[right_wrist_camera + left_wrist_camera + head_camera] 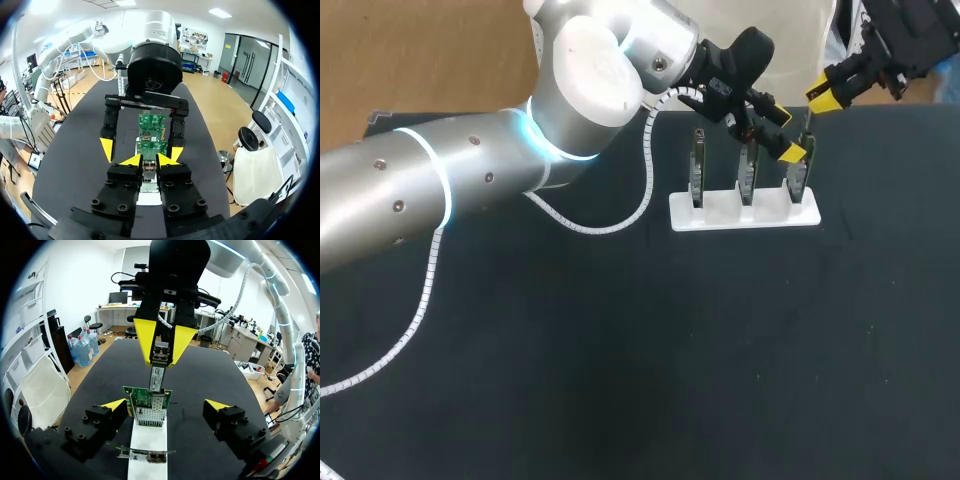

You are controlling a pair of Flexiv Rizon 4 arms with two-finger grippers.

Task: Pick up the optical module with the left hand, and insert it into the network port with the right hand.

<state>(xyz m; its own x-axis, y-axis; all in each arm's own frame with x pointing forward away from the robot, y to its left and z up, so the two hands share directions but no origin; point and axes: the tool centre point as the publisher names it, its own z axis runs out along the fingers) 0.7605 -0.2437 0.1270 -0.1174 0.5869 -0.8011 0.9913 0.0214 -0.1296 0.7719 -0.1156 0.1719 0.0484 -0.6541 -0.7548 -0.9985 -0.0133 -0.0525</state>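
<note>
1. The optical module (157, 371) is pinched in the right pincer (161, 357), hanging upright. Its lower tip is right at the mouth of the network port (149, 402). I can't tell how far in it is, if at all.
2. That port is the metal cage on the card (798, 180) at the 3 o'clock end of the white holder (720, 212). The holder sits around 1 o'clock on the bench (620, 350), with the other two cards (698, 165) standing toward 9 o'clock from this one.
3. The left pincer (166, 405) is spread wide open, one finger on each side of that card, and doesn't seem to touch it. The left arm comes in from 9 o'clock, the right one from the 1 o'clock corner.
4. So my read is that the pickup and hand-over are done and this is the insertion step.
5. Next, I'd guess the right pincer has to push straight down along the cage and keep the module square to the slot. The card is thin and only slotted into the holder, so a crooked push could tip or flex it.
</note>
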